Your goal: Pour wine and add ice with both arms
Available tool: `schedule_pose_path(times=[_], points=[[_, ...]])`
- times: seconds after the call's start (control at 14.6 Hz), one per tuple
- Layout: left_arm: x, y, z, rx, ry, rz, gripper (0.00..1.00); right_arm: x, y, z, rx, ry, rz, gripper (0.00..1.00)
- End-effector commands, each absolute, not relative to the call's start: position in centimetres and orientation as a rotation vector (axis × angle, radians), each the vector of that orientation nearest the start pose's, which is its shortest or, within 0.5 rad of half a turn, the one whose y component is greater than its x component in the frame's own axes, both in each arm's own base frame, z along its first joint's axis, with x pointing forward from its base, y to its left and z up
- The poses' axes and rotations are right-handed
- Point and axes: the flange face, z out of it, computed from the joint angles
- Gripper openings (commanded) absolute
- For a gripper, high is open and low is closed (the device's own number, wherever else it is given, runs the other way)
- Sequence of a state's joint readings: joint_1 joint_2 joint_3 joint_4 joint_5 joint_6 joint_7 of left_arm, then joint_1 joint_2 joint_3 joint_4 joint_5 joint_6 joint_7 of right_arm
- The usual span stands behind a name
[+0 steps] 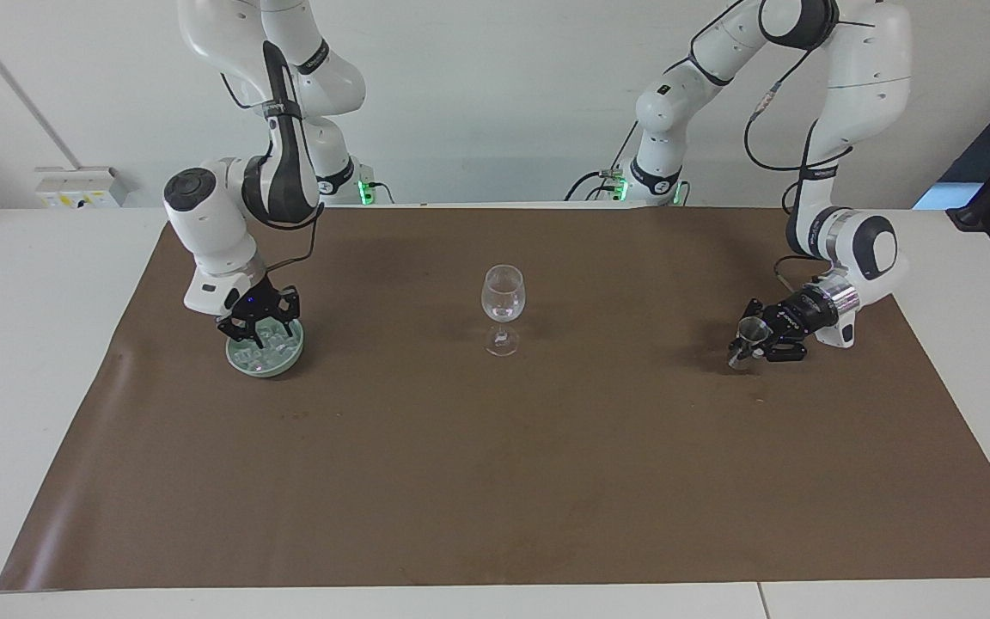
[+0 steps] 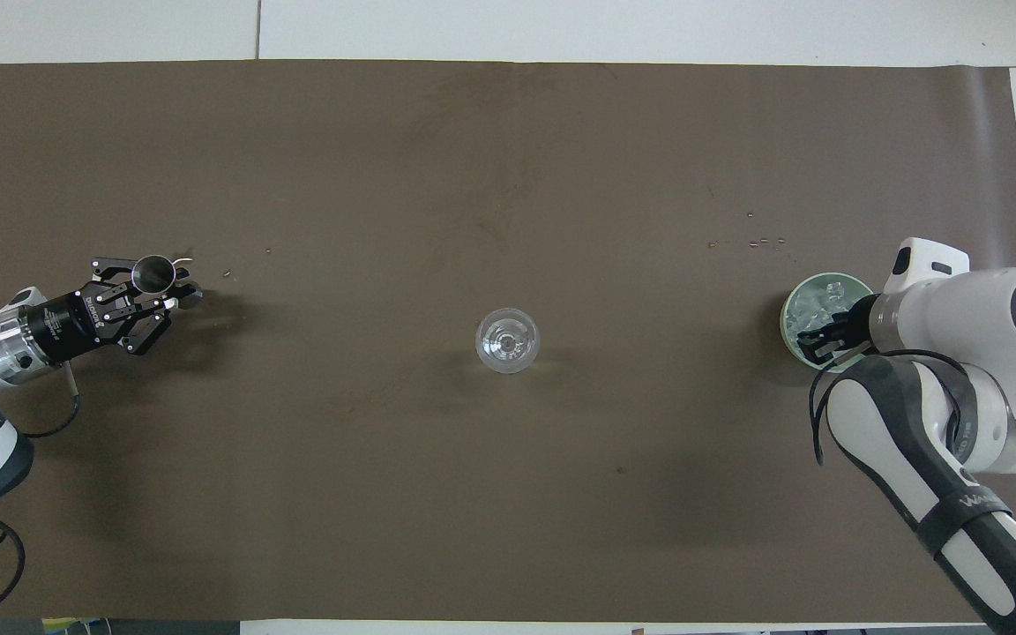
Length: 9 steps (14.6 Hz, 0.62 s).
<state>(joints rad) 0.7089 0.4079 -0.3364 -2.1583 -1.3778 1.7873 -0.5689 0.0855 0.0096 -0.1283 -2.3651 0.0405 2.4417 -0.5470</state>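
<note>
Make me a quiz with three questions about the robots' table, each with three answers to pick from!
1. Where is the wine glass?
A. in the middle of the brown mat
B. inside the bowl
C. in an end effector

2. What colour is the bowl with the ice?
A. red
B. pale green
C. black

3. What does the left end effector hold?
A. a spoon
B. nothing
C. a small metal cup

Answers:
1. A, it stands alone at the centre of the mat, between both arms.
2. B, its rim is pale green; the right end effector reaches down into it.
3. C, its fingers grip the shiny cup low over the mat.
</note>
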Motion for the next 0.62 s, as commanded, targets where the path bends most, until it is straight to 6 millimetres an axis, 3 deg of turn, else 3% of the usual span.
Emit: schedule_pose_path(times=[0.0,0.41,0.55], points=[[51.6,11.7,22.2,1.031,1.405,-0.841,0.00,50.4,-2.3,32.6,-3.028,-0.763,-0.140,0.52],[48.8,11.3,20.7,1.036,1.387,-0.832,0.00,50.3,-2.3,32.6,-3.028,-0.760,-0.137,0.51],[48.7,11.3,20.7,1.041,1.386,-0.825,0.00,50.1,-2.3,32.4,-3.027,-0.760,-0.133,0.50]])
